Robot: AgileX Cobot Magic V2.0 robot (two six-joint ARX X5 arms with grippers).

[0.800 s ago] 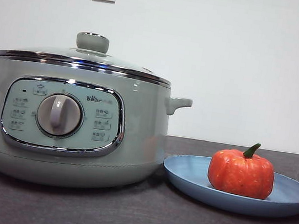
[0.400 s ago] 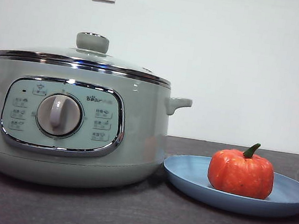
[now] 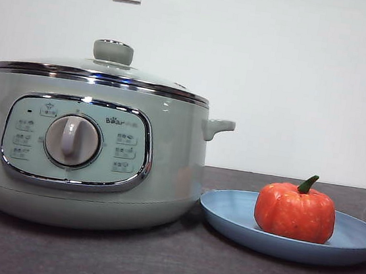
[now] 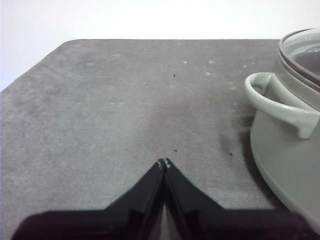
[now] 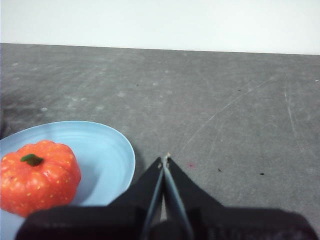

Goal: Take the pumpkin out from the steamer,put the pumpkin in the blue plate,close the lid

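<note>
Dark grey matte table (image 3: pixel 164 271), faint pale specks and scuffs, fills the lower third of front view. Directly on it: steamer (image 3: pixel 88 158) at left-centre w/ lid on, blue plate (image 3: pixel 359 238) at lower right, just beside the pot's base. Whether they touch can't be told.

The left gripper (image 4: pixel 164 162) has its jaws pressed together with nothing between them, tips above bare grey table (image 4: pixel 110 115). The steamer (image 4: pixel 287 165) stands to one side, apart from the gripper, side handle (image 4: pixel 280 105) facing the camera. The lid (image 4: pixel 302 50) sits on the steamer's rim.
</note>
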